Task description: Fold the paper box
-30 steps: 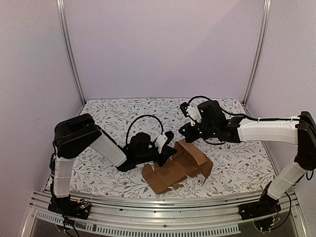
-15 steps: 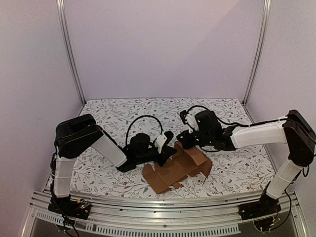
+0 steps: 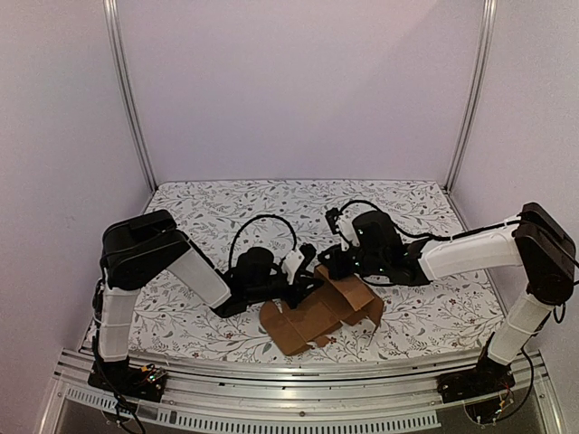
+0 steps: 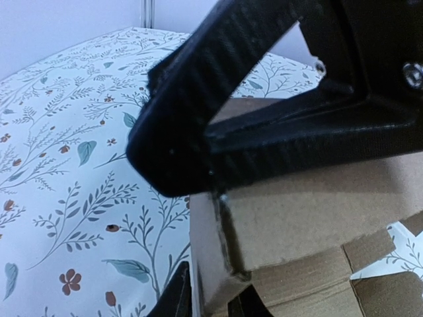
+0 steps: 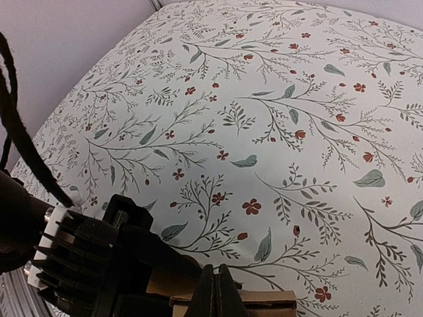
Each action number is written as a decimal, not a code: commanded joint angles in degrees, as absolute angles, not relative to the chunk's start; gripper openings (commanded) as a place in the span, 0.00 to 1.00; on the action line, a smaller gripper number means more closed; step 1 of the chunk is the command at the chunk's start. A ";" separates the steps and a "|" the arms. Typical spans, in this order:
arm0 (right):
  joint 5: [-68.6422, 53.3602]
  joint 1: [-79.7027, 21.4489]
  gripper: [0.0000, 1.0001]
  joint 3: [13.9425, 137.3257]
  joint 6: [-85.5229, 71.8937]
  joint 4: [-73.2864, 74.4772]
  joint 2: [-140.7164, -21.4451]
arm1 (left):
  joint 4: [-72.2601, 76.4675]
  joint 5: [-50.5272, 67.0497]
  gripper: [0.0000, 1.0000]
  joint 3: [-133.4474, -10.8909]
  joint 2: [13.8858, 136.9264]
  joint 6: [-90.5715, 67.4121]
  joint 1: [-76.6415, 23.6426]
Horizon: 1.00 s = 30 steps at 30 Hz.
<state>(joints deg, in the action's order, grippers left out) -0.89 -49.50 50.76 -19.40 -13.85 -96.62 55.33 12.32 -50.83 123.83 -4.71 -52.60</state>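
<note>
The paper box (image 3: 318,312) is brown cardboard, partly folded, with walls raised and flaps spread, lying at the table's front centre. My left gripper (image 3: 303,278) lies low at the box's left side. In the left wrist view its fingertips (image 4: 177,298) are parted around a standing cardboard wall (image 4: 310,205). My right gripper (image 3: 331,262) is shut and sits at the box's back edge, close to the left gripper. In the right wrist view its closed fingers (image 5: 217,294) rest just above a cardboard edge (image 5: 264,305), with the left gripper's black body (image 5: 112,264) beside them.
A floral cloth (image 3: 217,217) covers the table. Metal posts (image 3: 131,99) (image 3: 470,99) stand at the back corners against purple walls. A metal rail (image 3: 289,398) runs along the front edge by the arm bases.
My right gripper has moved left and down to the box's back edge, next to the left gripper. The box's right side has shifted slightly left. The left arm has barely moved.
</note>
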 commanded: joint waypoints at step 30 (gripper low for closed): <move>4.47 -47.59 0.55 52.56 -15.11 8.68 -77.04 | 35.63 2.42 0.00 -50.92 110.78 -3.01 -53.61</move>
<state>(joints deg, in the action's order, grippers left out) 4.23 -48.95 51.42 -16.88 2.85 -80.58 42.65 3.79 -50.15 113.54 -1.72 -53.41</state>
